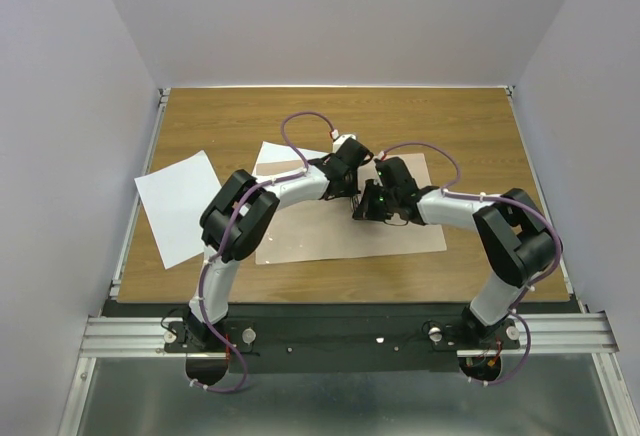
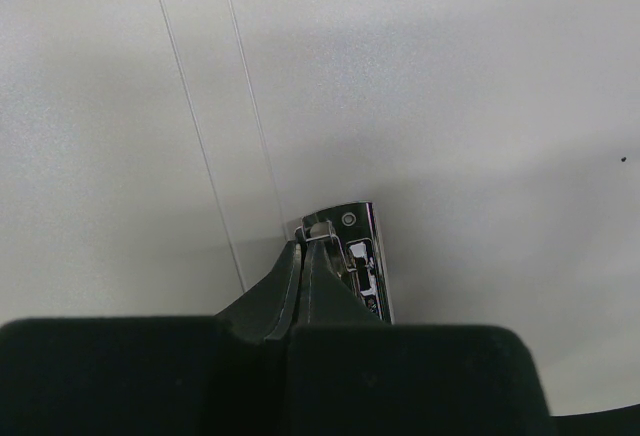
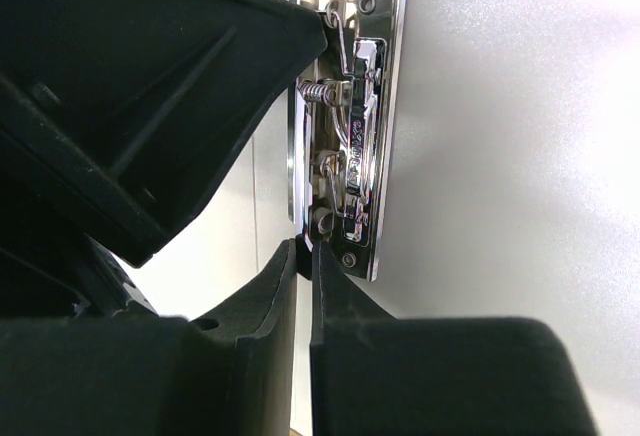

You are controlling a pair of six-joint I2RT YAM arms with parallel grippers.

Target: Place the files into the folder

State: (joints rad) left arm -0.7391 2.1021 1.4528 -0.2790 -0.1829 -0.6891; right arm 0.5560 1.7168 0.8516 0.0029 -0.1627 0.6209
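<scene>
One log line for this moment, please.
left gripper: shut at clip; right gripper: slightly open at clip; folder: open; left sheet: outside folder; far sheet: at folder's corner

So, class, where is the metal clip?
Mid-table; the wrist views show the left tool at one end of the metal clip, the right tool at the other.

Nothing legible: across all three views we find no word, brand, number or sign that we can read. The white sheet [image 1: 178, 206] and the kraft folder [image 1: 330, 238] on the tabletop [image 1: 450, 126] show plain faces. Up close, glints on the chrome metal clip [image 3: 352, 126] do not resolve into letters for us.
</scene>
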